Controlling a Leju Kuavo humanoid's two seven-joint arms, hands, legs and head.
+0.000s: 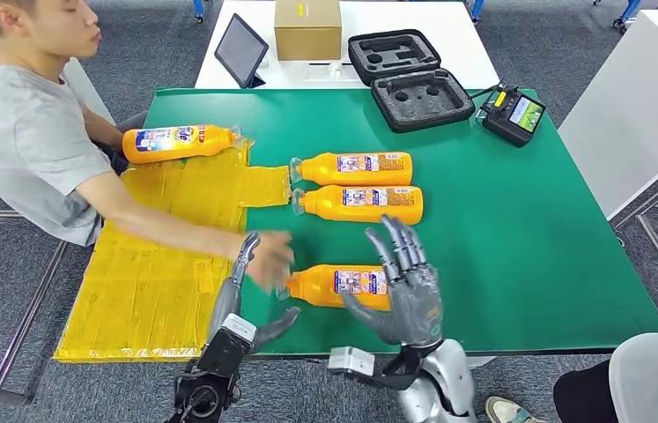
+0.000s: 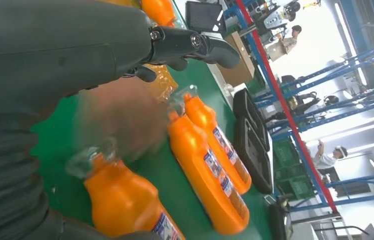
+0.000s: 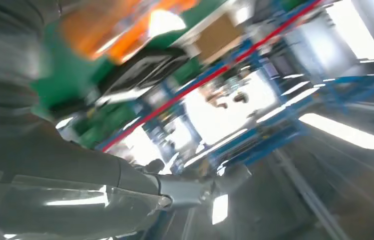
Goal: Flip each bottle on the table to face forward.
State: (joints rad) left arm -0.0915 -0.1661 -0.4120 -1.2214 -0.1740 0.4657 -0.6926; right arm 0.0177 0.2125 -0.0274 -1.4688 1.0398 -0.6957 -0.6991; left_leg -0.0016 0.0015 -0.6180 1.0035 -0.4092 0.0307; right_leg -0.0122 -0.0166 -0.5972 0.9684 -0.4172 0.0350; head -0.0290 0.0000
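Three orange bottles lie on their sides on the green table (image 1: 519,229), caps pointing left: two side by side mid-table (image 1: 356,167) (image 1: 360,204) and one nearer me (image 1: 338,284). A fourth bottle (image 1: 175,141) lies on the yellow plastic sheet (image 1: 158,264). My right hand (image 1: 409,286) stands open, fingers spread and pointing up, over the near bottle's base end, which it hides. My left hand (image 1: 241,295) is open at the table's front edge, left of that bottle's cap. In the left wrist view my left hand's fingers show at the top.
A person sits at the left, with a blurred hand (image 1: 268,260) at the near bottle's cap, close to my left hand. At the back stand a tablet (image 1: 240,48), a cardboard box (image 1: 307,28), an open black foam case (image 1: 409,79) and a controller (image 1: 513,115).
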